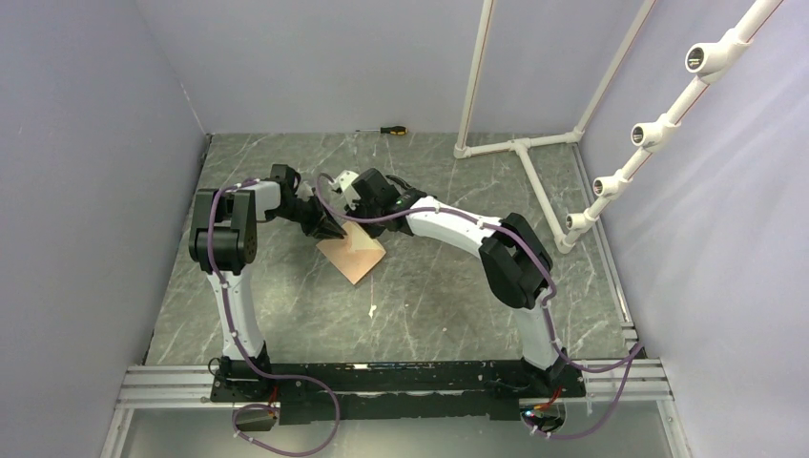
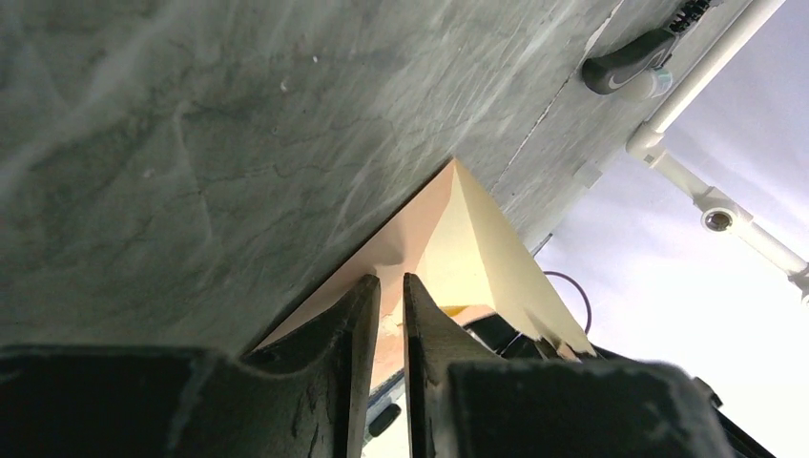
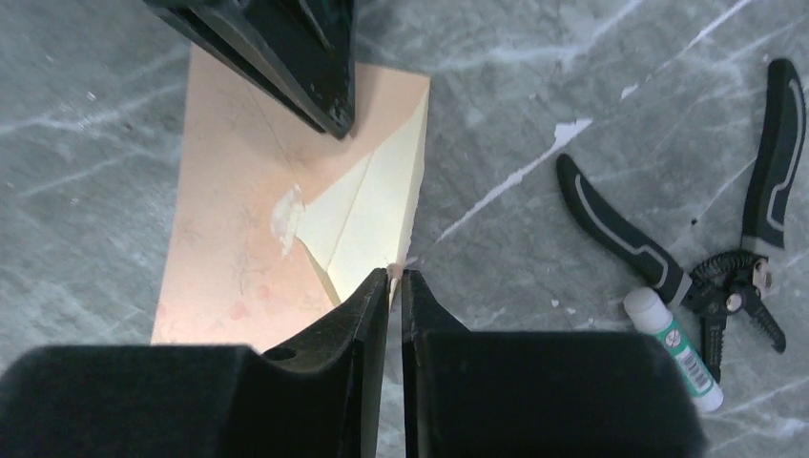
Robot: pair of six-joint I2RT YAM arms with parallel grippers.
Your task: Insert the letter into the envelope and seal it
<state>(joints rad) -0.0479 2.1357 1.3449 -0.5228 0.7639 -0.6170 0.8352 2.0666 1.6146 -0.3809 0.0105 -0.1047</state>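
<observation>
Right tool: jaws are closing down to a slit and clenching the edge of the flap right at its tips. I'm judging it's gripping there to swing the flap over the body. The flap's cream inner face is showing, so sealing isn't done yet.

Left tool: it's facing the right tool from across the envelope, jaws also near-closed with paper showing in the gap. I'm reading that as pressing down on the envelope's face and acting as an anchor, so the envelope isn't sliding while the flap is being worked.

The envelope is lying flat on the tabletop, directly at and between both tools' tips. The letter isn't showing as a separate sheet anywhere, and I can't tell whether it's sitting inside.

Off to the side of the right tool, well apart from the envelope, the pliers are lying with handles spread and the glue stick is lying just beside their pivot. I'm guessing the glue is parked there for the seal, but neither tool is reaching for it.

Far beyond both tools, the screwdriver is lying by the back wall, and the white pipe frame is standing in the far corner.

Counting: 2 tools, 1 envelope, 1 flap, 0 letters visible, 1 pliers, 1 glue stick, 1 screwdriver.
</observation>
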